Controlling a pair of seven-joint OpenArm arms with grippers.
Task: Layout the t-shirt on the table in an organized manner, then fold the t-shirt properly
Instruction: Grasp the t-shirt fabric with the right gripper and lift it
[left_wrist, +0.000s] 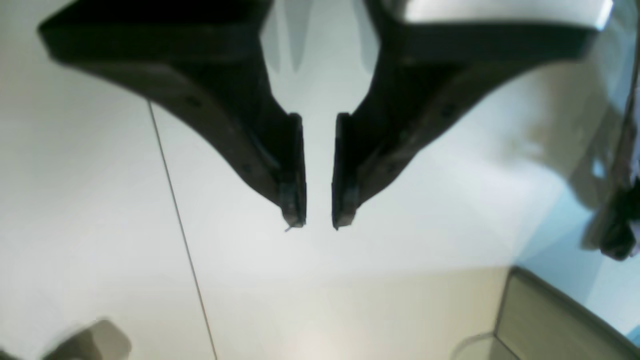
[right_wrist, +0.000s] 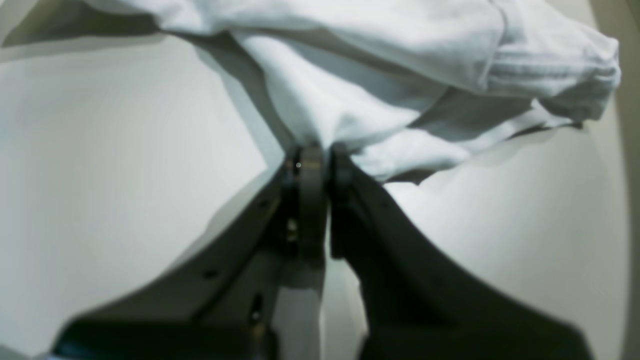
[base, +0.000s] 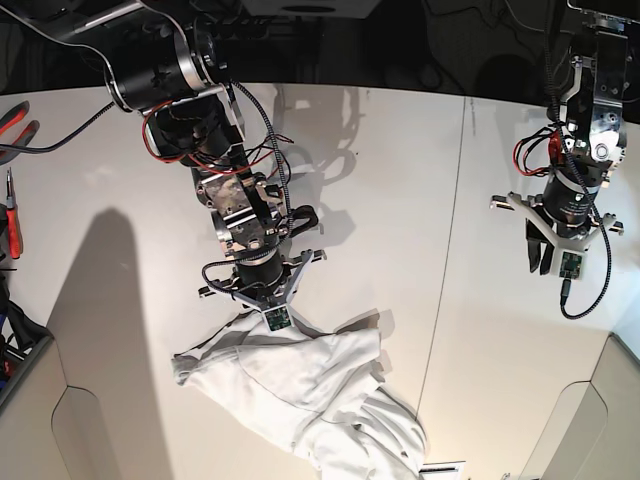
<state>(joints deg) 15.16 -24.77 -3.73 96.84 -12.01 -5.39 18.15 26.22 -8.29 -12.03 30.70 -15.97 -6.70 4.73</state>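
Left wrist view: the left hand (left_wrist: 318, 220) hangs over bare bench (left_wrist: 90, 210), its two dark fingers (left_wrist: 295, 200) standing a little apart with nothing between them, so this hand is released and empty. A thin dark seam (left_wrist: 175, 210) runs down the bench off to the left of the fingertips in this picture. No shirt near this hand here.

Right wrist view: the right hand (right_wrist: 320, 155) is clenched on the t-shirt (right_wrist: 350, 75). Its fingers are pressed together, and a pinch of white cloth bunches right at the tips. Beyond the fingertips the shirt spreads out rumpled, with a rolled, ribbed edge out to the right of the hand. Pale bench shows on both sides of the fingers.

Base view: the right hand (base: 258, 303) reaches down at the top edge of the shirt (base: 310, 390), touching it. The shirt lies crumpled on the bench (base: 120, 150), trailing away from that hand toward the near edge. The left hand (base: 545, 262) is well apart from it, on the far side of the seam (base: 445, 270), pointing down above bare bench, fingers slightly parted.
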